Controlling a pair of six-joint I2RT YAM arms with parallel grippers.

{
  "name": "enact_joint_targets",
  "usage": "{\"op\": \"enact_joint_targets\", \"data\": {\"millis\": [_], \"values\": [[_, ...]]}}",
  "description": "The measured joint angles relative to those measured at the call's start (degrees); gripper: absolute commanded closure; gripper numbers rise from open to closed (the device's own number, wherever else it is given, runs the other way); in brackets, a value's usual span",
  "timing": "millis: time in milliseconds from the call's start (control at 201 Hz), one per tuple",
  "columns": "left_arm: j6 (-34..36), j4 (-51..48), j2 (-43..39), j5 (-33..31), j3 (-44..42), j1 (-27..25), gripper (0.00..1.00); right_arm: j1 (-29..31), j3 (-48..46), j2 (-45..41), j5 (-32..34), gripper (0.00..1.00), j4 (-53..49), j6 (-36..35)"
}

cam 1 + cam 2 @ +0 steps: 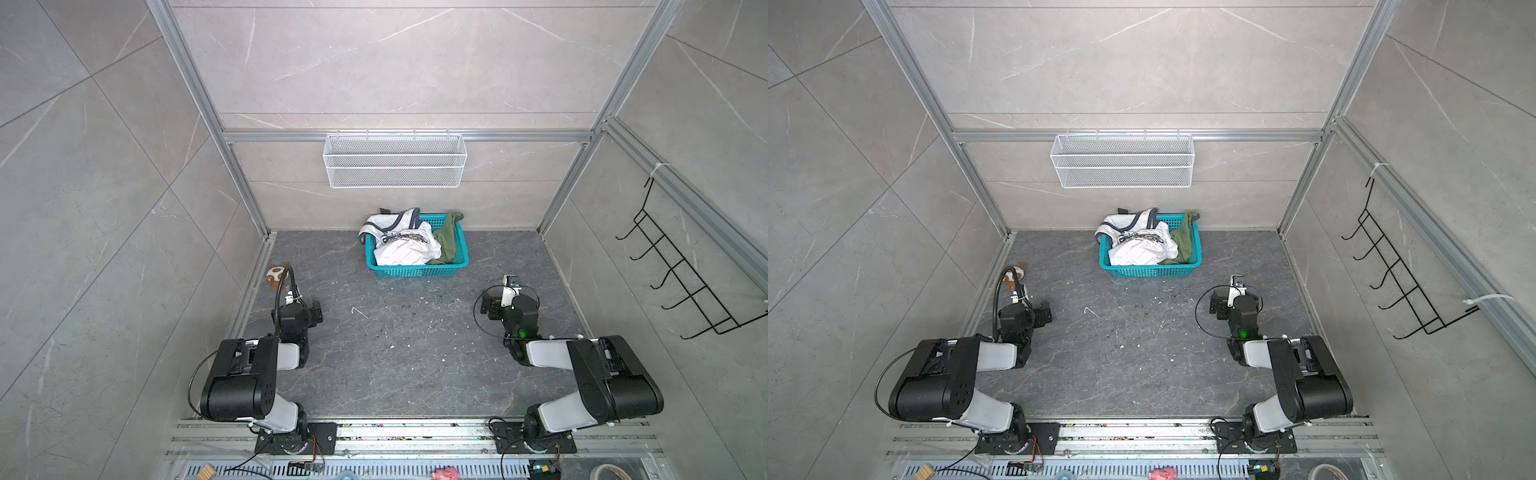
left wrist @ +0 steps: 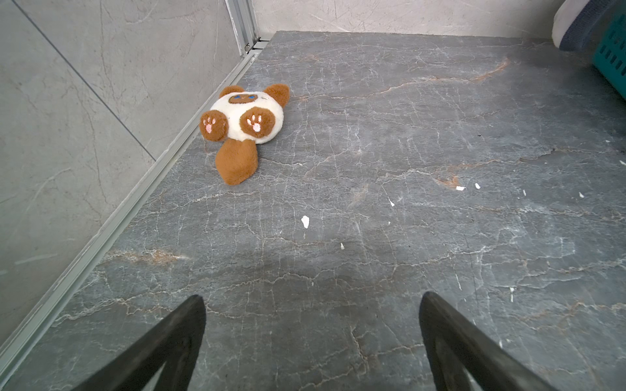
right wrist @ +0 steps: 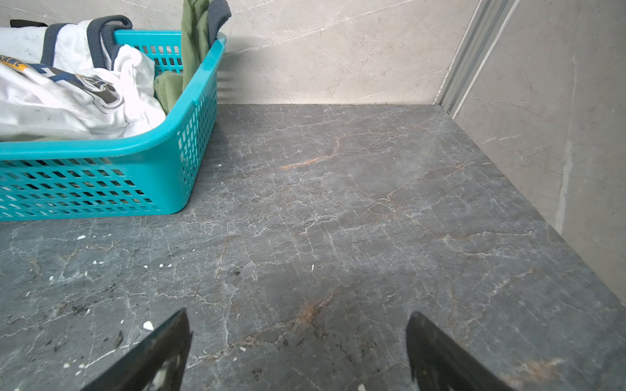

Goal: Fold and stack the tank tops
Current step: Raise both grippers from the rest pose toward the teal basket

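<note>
tank tops (image 1: pixel 405 249) heaped in teal basket (image 1: pixel 415 272) — left gripper (image 2: pixel 311 296), right gripper (image 3: pixel 298 313) wide apart, empty.

The left arm (image 1: pixel 245 374), at the lower left in both top views, and the right arm (image 1: pixel 598 374), at the lower right, share one build: bulky black joint housings joined by smooth pale grey links. Each rises from a black base plate (image 1: pixel 328 436) with small screw heads, where thin red and black wires (image 1: pixel 318 451) trail. A ribbed black hose (image 1: pixel 280 289) curves over the left wrist. A thin black cable (image 1: pixel 474 309) loops by the right wrist, which bears a white bracket (image 1: pixel 508 291) and a green light (image 1: pixel 522 333). The left claw (image 2: pixel 311 298) and right claw (image 3: pixel 298 315) have dark, tapering fingers (image 2: pixel 176 342).
</note>
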Motion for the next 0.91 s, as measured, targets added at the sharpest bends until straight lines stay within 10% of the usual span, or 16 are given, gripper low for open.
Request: {"op": "enact_joint_targets", "data": {"millis": [906], "values": [[2.73,-3.5,-11.74,-6.47,-2.56,-8.33,0.0,1.49,-6.82,-11.3,-6.6,0.01,-0.48,-3.56]]}}
